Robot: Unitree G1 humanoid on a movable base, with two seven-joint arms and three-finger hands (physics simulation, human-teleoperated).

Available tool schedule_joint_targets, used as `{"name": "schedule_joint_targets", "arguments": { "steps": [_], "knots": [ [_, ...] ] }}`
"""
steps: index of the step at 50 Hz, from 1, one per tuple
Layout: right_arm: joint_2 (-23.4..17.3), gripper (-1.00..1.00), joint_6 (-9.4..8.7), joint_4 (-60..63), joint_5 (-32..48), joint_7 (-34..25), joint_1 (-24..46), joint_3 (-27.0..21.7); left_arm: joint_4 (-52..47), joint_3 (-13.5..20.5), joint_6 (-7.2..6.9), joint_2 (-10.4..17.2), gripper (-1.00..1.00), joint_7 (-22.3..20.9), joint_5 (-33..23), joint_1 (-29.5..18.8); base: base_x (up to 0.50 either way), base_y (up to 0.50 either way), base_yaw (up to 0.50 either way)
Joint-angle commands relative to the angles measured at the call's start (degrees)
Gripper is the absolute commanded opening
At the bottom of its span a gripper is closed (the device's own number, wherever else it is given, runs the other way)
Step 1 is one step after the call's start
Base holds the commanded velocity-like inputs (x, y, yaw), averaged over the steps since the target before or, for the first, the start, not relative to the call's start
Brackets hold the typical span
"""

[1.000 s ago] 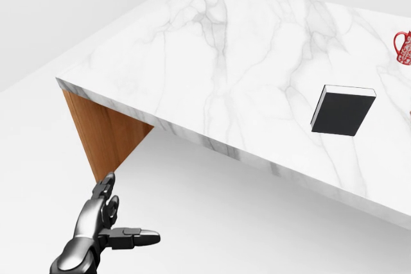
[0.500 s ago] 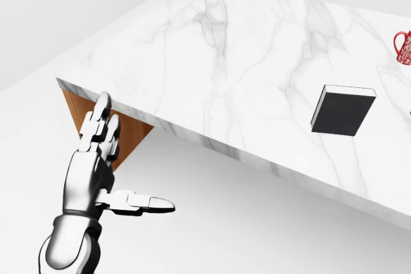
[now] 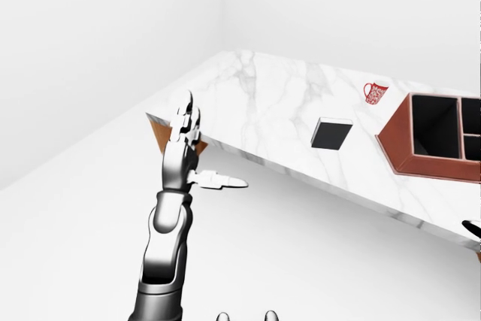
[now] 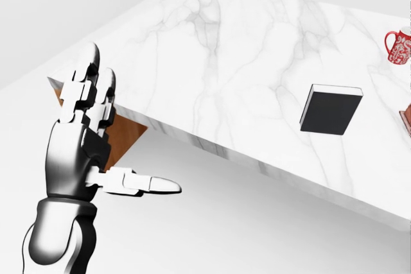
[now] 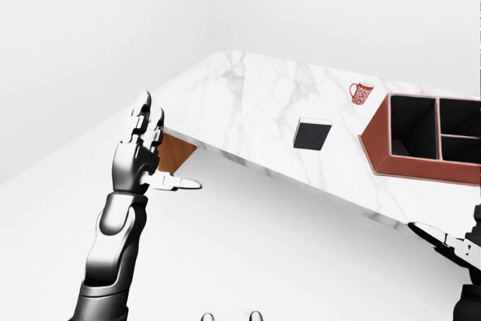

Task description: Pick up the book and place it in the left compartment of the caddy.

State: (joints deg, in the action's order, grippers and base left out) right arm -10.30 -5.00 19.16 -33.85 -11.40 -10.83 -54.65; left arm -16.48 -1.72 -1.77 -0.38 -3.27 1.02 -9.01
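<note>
In the left-eye view our left hand (image 3: 180,157) stood raised off the worktop's (image 3: 255,103) near corner, its fingers (image 3: 184,114) straight up and the thumb out sideways, released and holding nothing. The book (image 3: 331,133) stood upright on the marble, well apart from that hand, between it and the caddy (image 3: 402,152) at the view's right; a red mug (image 3: 374,92) stood above them. In the head view the book (image 4: 331,109) showed a dark cover with a pale strip of pages along its upper edge. We judged it stiff and fairly light, its cover probably smooth, and standing upright it could be gripped from above, so we would pinch it across its thickness with no need to tip an edge up first. In the right-eye view the caddy's left compartment (image 5: 414,132) gaped dark and seemingly empty, and our right hand (image 5: 458,249) only peeked in at the lower right, one finger extended; we could not tell whether it was released or clenched.
</note>
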Motion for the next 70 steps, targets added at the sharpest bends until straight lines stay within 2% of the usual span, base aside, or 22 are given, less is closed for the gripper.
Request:
{"name": "schedule_joint_targets", "arguments": {
  "steps": [1, 21, 23, 26, 28, 29, 30, 31, 33, 37, 40, 44, 48, 49, 51, 53, 59, 63, 66, 68, 69, 70],
  "knots": [
    [-0.2, 1.0, 0.0, 0.3, -0.4, 0.4, -0.1, -0.4, -4.2, -1.0, -3.23, -0.9, 1.0, 0.7, 0.8, -0.5, 0.08, -0.23, 0.0],
    [-0.3, 1.0, 0.0, -0.1, -0.1, 0.4, 0.1, -0.1, -3.3, -0.5, -2.89, -0.4, 1.0, 0.9, 0.4, -0.7, 0.09, -0.31, 0.0],
    [-0.2, 1.0, 0.0, 0.4, -0.2, 0.4, -0.1, -0.3, -3.3, -0.4, -3.18, -0.5, 1.0, 1.0, 0.9, -0.6, 0.1, -0.35, 0.0],
    [-0.2, 1.0, 0.0, 0.1, 0.0, 0.4, 0.1, -0.2, -2.3, -1.0, -1.69, -0.7, 1.0, 1.1, 0.7, 0.3, 0.1, -0.35, 0.0],
    [-0.2, 1.0, 0.0, 0.0, 0.0, 0.3, 0.1, -0.2, -0.7, -1.5, 0.06, -0.7, 1.0, 1.1, -0.6, 0.8, 0.1, -0.35, 0.0],
    [-0.2, 1.0, 0.0, -0.2, 0.1, 0.3, 0.2, 0.0, -0.2, -1.3, 0.05, -0.9, 1.0, 0.8, 0.4, 0.7, 0.1, -0.35, 0.0],
    [-0.2, 1.0, 0.0, -0.5, 0.2, 0.2, 0.2, 0.0, 0.8, -1.2, 0.85, -0.8, 1.0, 0.9, 0.1, 0.5, 0.1, -0.35, 0.0],
    [-0.2, 1.0, 0.0, -0.5, 0.2, 0.2, 0.2, 0.1, 0.8, -1.2, 0.91, -0.8, 1.0, 0.9, 0.1, 0.5, 0.1, -0.35, 0.0],
    [-0.2, 1.0, 0.0, -0.2, 0.0, 0.3, 0.2, -0.1, 2.0, -1.4, 1.96, -0.9, 1.0, 0.9, 0.0, 0.8, 0.1, -0.35, 0.0],
    [-0.3, 1.0, 0.0, -0.1, -0.1, 0.4, 0.1, -0.1, 1.7, -1.5, 1.92, -1.0, 1.0, 0.7, 0.3, 1.0, 0.1, -0.35, 0.0],
    [-0.2, 1.0, 0.0, 0.2, -0.1, 0.4, 0.1, -0.1, 2.5, -1.3, 2.79, -0.9, 1.0, 0.7, 0.2, 0.8, 0.1, -0.35, 0.0],
    [-0.3, 1.0, 0.0, 0.0, -0.2, 0.3, 0.1, -0.2, 2.2, -0.9, 2.58, -0.7, 1.0, 0.7, 0.5, 0.6, 0.1, -0.35, 0.0],
    [-0.2, 1.0, 0.0, -0.2, 0.0, 0.3, 0.2, 0.0, 4.4, -0.1, 4.0, -0.5, 1.0, 1.2, -0.1, -0.2, 0.1, -0.35, 0.0],
    [-0.2, 1.0, 0.0, -0.1, 0.0, 0.3, 0.1, 0.0, 4.2, 0.0, 3.57, -0.6, 1.0, 1.1, 0.7, -0.3, 0.1, -0.35, 0.0],
    [-0.3, 1.0, 0.0, -0.3, 0.0, 0.3, 0.2, 0.0, 4.1, -0.2, 3.75, -0.4, 1.0, 1.6, -0.3, -0.3, 0.1, -0.35, 0.0],
    [-0.3, 1.0, 0.0, -0.2, -0.1, 0.4, 0.1, 0.0, 3.0, -0.1, 2.68, -0.5, 1.0, 1.6, 0.1, -0.5, 0.1, -0.35, 0.0],
    [-0.3, 1.0, 0.0, -0.2, 0.0, 0.3, 0.2, 0.0, 0.8, 0.0, 0.81, -0.3, 1.0, 1.7, 0.6, -0.6, 0.1, -0.35, 0.0],
    [-0.2, 1.0, 0.0, -0.2, 0.1, 0.3, 0.1, 0.1, 0.9, 0.0, 0.73, -0.2, 1.0, 1.7, 0.4, -0.7, 0.1, -0.35, 0.0],
    [-0.2, 1.0, 0.0, 0.1, 0.0, 0.3, 0.0, 0.0, 1.5, 0.0, 1.44, -0.2, 1.0, 1.7, -0.2, -0.9, 0.1, -0.35, 0.0],
    [-0.2, 1.0, 0.0, 0.2, -0.1, 0.3, 0.0, -0.1, 1.8, 0.0, 1.42, -0.2, 1.0, 1.6, 0.1, -1.0, 0.1, -0.35, 0.0],
    [-0.2, 1.0, 0.0, -0.1, 0.1, 0.2, 0.1, 0.0, 2.2, -0.2, 2.05, -0.2, 1.0, 1.7, -0.6, -0.9, 0.1, -0.35, 0.0],
    [-0.2, 1.0, 0.0, -0.1, 0.1, 0.3, 0.1, 0.0, 1.9, -0.2, 1.69, -0.3, 1.0, 1.6, -0.5, -0.9, 0.1, -0.35, 0.0]
  ]
}}
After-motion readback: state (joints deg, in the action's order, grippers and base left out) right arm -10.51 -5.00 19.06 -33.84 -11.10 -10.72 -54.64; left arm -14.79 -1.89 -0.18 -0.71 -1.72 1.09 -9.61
